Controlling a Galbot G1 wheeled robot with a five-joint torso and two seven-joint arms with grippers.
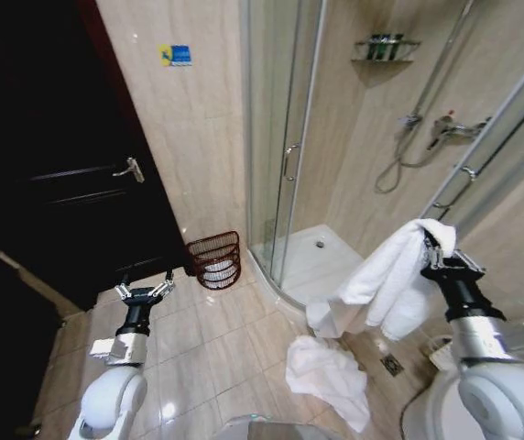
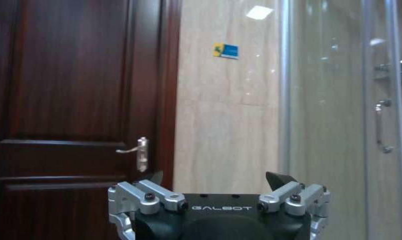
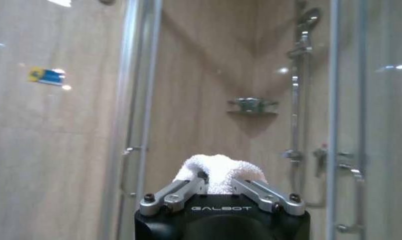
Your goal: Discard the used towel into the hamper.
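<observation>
- Head view: right gripper (image 1: 438, 249) raised at right, fingers clamped on a white towel (image 1: 386, 284) that hangs down from it toward the shower tray (image 1: 322, 261).
- Right wrist view: the two fingers (image 3: 181, 190) converge on a bunched fold of towel (image 3: 218, 172); shower hose and wall shelf (image 3: 252, 105) beyond, between the glass doors.
- Second white towel (image 1: 328, 376) lies crumpled on the tiled floor (image 1: 207, 339), below the held one and just outside the shower's curved edge.
- Hamper (image 1: 215, 259): dark reddish-brown open-weave basket, standing on the floor against the wall between the dark door (image 1: 51, 156) and the shower glass (image 1: 276, 128). Something white shows through its bars; cannot tell what.
- Left gripper (image 1: 145, 291) held low at left, near the door, fingers spread apart, nothing between them.
- Left wrist view: both fingertips (image 2: 279, 179) well apart; door handle (image 2: 138, 153) and blue-yellow wall sticker (image 2: 226, 50) ahead.
- Hamper stands well apart from the held towel, nearer the left gripper.
</observation>
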